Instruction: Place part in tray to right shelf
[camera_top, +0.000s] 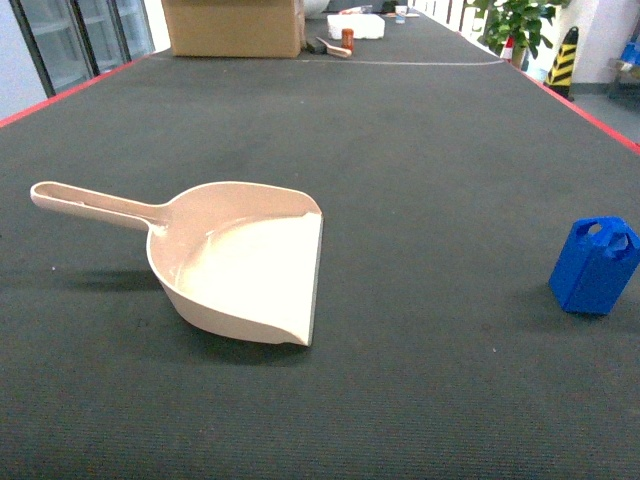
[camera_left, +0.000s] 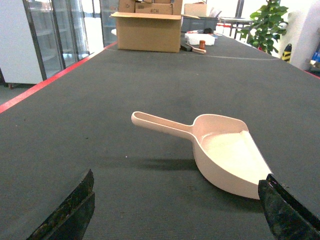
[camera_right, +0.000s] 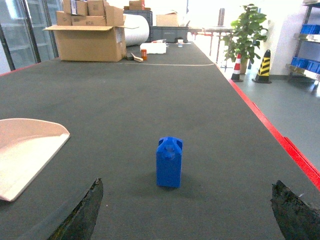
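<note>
Blue and upright, the part (camera_right: 169, 162) stands alone on the dark mat, well apart from the tray (camera_top: 240, 265), which lies to its left with its handle pointing away from the part and its flat lip turned toward it. Nothing is in the tray yet, so the job looks barely begun.

Both grippers are spread wide and hold nothing: the right gripper (camera_right: 186, 212) hangs well above the table with the part centred between its 2 fingers and a little ahead; the left gripper (camera_left: 175, 210) hangs short of the tray, whose bowl sits toward its right finger.

What could go wrong, to my eye: the part is taller than wide, so a finger clipping it on the approach could tip it over. Its peaked, pierced top gives a poor hold, so a pinch too high might slip. The tray is light plastic on a shallow curved belly; dropping the part from height, or setting it near the open lip, could let it slide out, and lifting by the long handle could tilt the load off.

The table (camera_top: 420, 150) is long, covered in dark ribbed matting with a red edge. Cardboard boxes (camera_right: 90, 42) stand at its far end, glass-fronted cabinets (camera_left: 50, 30) run along 1 side, and a potted plant (camera_right: 245, 30) with striped cones (camera_right: 263, 65) stands on the other. I can see a metal rack with blue bins clearly.
</note>
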